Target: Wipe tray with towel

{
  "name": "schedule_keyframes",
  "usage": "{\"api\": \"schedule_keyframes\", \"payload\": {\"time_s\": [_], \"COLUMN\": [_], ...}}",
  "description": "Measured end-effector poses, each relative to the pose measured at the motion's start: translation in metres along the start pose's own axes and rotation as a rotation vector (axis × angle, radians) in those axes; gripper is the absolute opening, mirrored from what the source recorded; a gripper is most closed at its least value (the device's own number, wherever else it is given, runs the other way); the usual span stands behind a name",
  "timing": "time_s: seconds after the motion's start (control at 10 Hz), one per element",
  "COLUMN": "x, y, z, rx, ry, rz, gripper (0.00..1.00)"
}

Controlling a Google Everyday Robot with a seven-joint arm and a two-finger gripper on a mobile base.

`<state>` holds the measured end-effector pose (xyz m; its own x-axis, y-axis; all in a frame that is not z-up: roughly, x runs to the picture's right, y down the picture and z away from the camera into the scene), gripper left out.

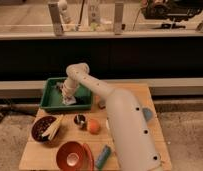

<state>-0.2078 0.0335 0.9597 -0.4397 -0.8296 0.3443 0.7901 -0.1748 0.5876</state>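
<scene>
The green tray (51, 100) sits at the back left of the wooden table. My arm reaches up from the lower right, bends at the elbow and comes down into the tray. The gripper (67, 96) is low inside the tray, near its middle. A small whitish towel (70, 102) lies on the tray floor directly under the gripper and seems to touch it. The gripper hides part of the towel.
In front of the tray are a dark bowl (45, 129) with yellowish pieces, a red-brown bowl (71, 156), a small dark object (80, 120), an orange ball (93, 126) and a blue-green cylinder (103, 156). A light blue cup (148, 115) shows right of the arm.
</scene>
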Motion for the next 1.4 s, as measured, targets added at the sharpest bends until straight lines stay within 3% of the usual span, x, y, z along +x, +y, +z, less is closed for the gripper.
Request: {"api": "schedule_keyframes", "payload": {"time_s": [0.5, 0.7, 1.0, 1.4], "x": [-0.030, -0.025, 0.008, 0.057], "y": [0.063, 0.081, 0.083, 0.078], "z": [-0.038, -0.050, -0.052, -0.027], "rx": [-0.075, -0.097, -0.104, -0.087], "ry": [0.044, 0.061, 0.092, 0.101], "rz": [0.115, 0.128, 0.113, 0.091], "gripper": [0.00, 0.00, 0.00, 0.00]}}
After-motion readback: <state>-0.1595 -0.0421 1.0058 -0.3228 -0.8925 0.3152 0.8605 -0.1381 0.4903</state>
